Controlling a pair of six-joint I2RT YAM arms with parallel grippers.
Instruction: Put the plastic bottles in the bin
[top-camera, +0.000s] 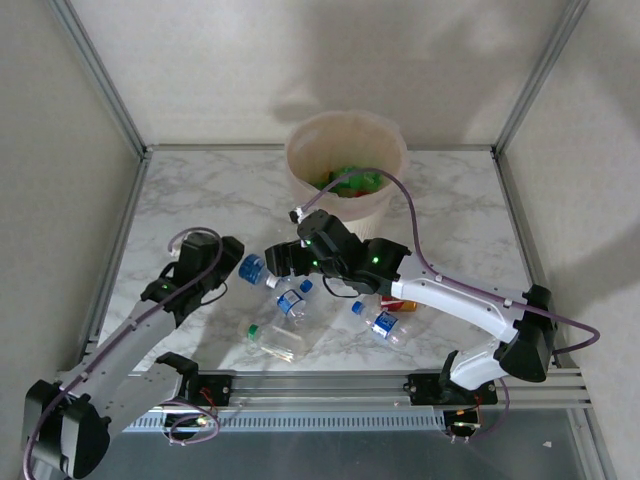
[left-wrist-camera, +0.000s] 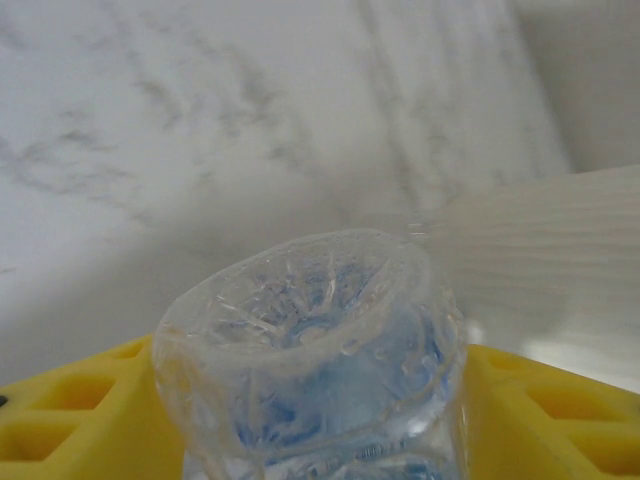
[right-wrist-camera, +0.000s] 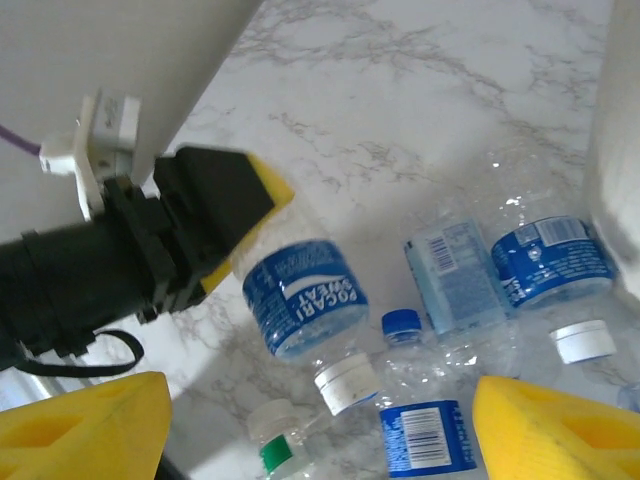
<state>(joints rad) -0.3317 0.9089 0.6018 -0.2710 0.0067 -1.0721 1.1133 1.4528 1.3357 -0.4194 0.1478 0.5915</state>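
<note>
- Left gripper (left-wrist-camera: 310, 430): yellow pads (left-wrist-camera: 75, 415) clamped against both sides of the Pocari Sweat bottle (left-wrist-camera: 310, 330). Its moulded clear base faces the wrist camera.
- Right wrist view: that bottle juts out from the left gripper at a tilt, white cap (right-wrist-camera: 345, 380) at the low end. Blue label reads "POCARI SWEAT" in white. Cannot tell whether it touches the table.
- Right gripper (right-wrist-camera: 320, 425): yellow fingers (right-wrist-camera: 555, 430) wide apart, gripping nothing, above the loose bottles (right-wrist-camera: 450, 290) on the marble table (top-camera: 200, 200).
- Between those fingers: a blue-capped bottle (right-wrist-camera: 425, 420) with a blue barcode label, print too small to read. A green-capped bottle (right-wrist-camera: 272, 455) lies near the left finger.
- Further out: a blue-labelled bottle (right-wrist-camera: 550, 260), white cap, text illegible.
- Bin (top-camera: 345, 140): at the table's far side, well apart from the held bottle, with green bottles (top-camera: 352, 182) inside.
</note>
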